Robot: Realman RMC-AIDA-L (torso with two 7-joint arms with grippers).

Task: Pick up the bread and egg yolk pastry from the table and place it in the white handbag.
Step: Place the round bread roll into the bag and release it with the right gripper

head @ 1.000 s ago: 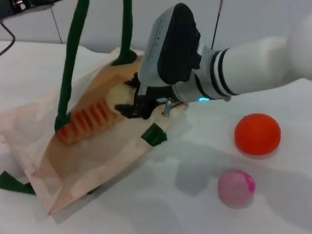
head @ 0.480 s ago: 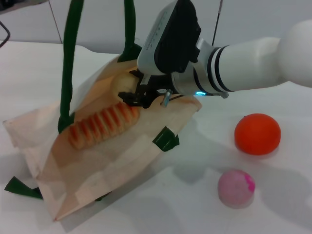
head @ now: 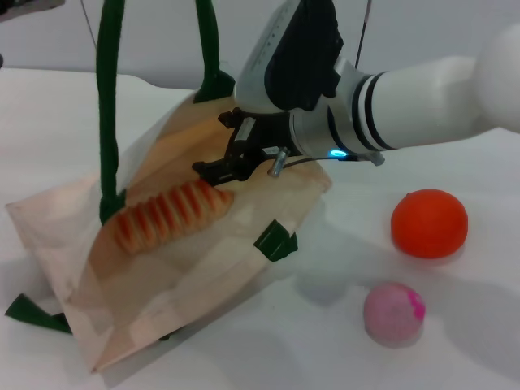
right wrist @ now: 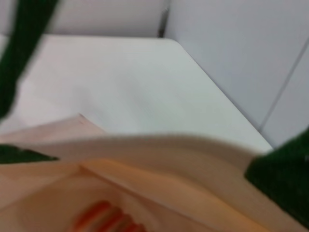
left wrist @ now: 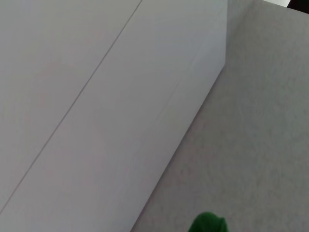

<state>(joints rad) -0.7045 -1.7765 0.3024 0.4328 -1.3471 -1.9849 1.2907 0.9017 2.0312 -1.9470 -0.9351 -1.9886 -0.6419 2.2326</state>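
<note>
The white handbag, a flat cream-beige cloth tote, lies tilted on the white bench, its mouth held up by two dark green rope-like handles that rise out of the top of the head view; green tabs show on its near face and at its lower corner. The bread, a long ridged loaf with orange and cream cross stripes, rests inside the bag, in plain sight through the open mouth; the right wrist view looks over the bag's soft folded rim and catches the orange ridges of the loaf below. The right end effector, a black fingered piece under a grey and black housing on a smooth white arm with dark bands, sits at the bag's mouth just above the end of the bread; its dark fingers are wide apart, with nothing visibly held between them. The egg yolk pastry cannot be made out in any view. A glossy bright orange ball and a matte pink ball rest on the bench to the right of the bag, apart from each other. The left end effector is out of sight; its wrist view shows only pale flat wall panels and a green tip of handle.
</note>
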